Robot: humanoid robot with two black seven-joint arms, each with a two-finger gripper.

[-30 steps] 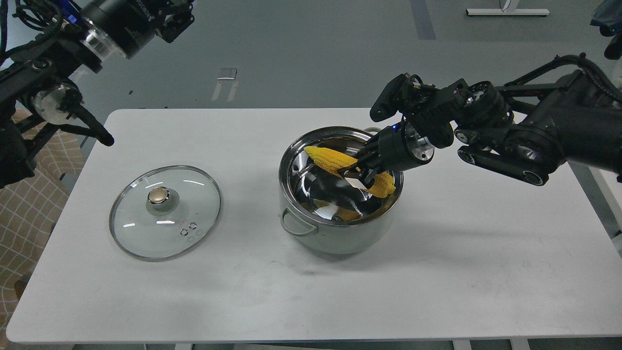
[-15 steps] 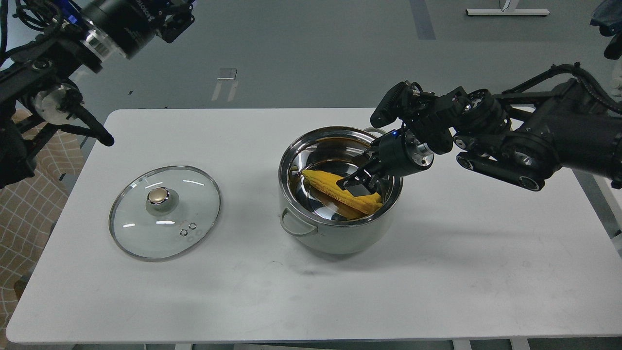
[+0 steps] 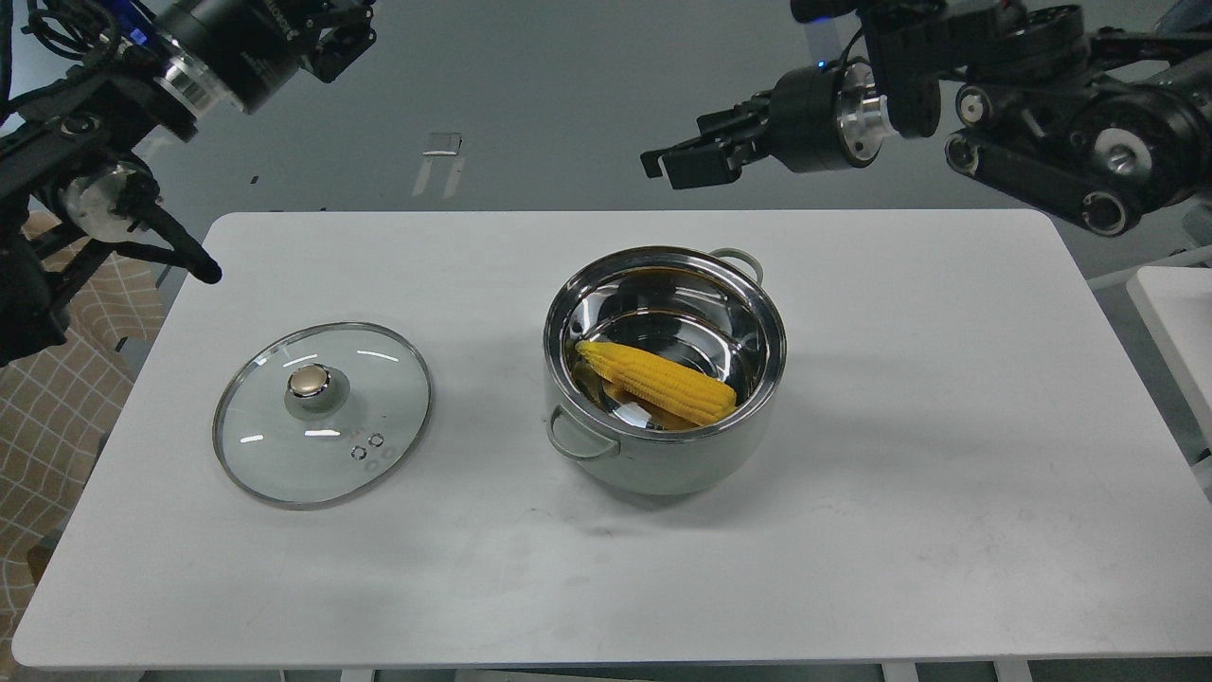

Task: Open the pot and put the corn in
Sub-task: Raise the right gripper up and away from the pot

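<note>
The shiny steel pot [image 3: 663, 455] stands uncovered at the middle of the white table [image 3: 900, 530]. The yellow corn [image 3: 657, 382] lies inside it on the mirror-like bottom, slanting from upper left to lower right. My right gripper [image 3: 674, 163] is open and empty, held high above and behind the pot, apart from it. My left gripper [image 3: 339, 38] is raised at the top left, far from the pot, and partly cut off by the frame edge. Its fingers can't be told apart.
The flat glass lid [image 3: 322, 412] with a brass-coloured knob lies on the table left of the pot. A checked cloth [image 3: 57, 417] shows beyond the table's left edge. A second white surface [image 3: 1179, 313] is at the far right.
My right gripper let go of the corn, which dropped to the pot's bottom. The gripper then rose up and back out of the pot. The left arm has not moved.
</note>
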